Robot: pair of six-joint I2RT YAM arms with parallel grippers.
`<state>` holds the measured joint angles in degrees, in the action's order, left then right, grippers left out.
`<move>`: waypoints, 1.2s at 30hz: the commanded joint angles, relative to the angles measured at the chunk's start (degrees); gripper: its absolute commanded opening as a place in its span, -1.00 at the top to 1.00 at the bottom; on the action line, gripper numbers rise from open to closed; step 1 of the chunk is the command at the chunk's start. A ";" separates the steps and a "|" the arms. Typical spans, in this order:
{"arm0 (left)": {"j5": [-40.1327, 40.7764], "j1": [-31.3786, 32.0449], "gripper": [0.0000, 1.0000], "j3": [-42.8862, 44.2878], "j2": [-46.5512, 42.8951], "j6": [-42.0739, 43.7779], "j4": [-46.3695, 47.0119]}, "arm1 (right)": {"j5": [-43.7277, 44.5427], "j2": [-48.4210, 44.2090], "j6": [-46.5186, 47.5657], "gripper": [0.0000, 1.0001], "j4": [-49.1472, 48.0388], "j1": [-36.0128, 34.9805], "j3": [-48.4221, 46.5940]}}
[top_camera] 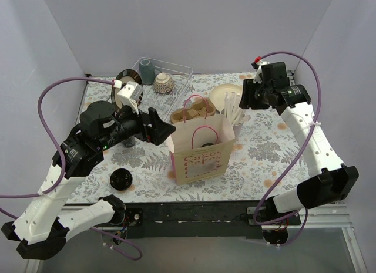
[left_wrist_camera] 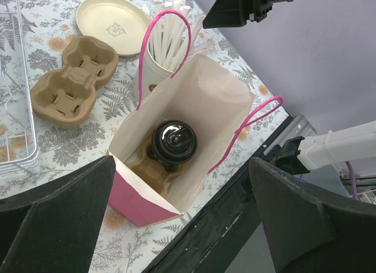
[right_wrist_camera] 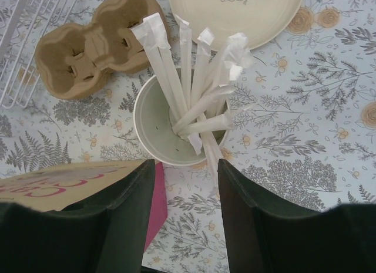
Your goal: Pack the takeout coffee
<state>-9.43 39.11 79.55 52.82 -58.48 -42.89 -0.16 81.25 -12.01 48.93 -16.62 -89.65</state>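
Takeout coffee [left_wrist_camera: 174, 142], centre frame, in bag [left_wrist_camera: 226, 100] | likely light, crushable; grasp mid-wall | left gripper [left_wrist_camera: 182, 161] spread, right gripper [right_wrist_camera: 186, 167] parted, both empty.

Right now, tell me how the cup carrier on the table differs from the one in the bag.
The table carrier lies in the open with both wells empty; the bag carrier sits at the bottom of the paper bag holding a black-lidded cup. Both are brown moulded cardboard.
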 commanded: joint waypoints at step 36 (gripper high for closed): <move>2.40 0.17 -0.96 0.78 -0.96 3.37 -2.55 | 2.10 4.97 3.83 0.97 4.16 0.19 -13.79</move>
<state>-7.44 39.11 79.53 53.23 -55.70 -45.06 0.89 88.64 -9.69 49.95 -16.58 -98.10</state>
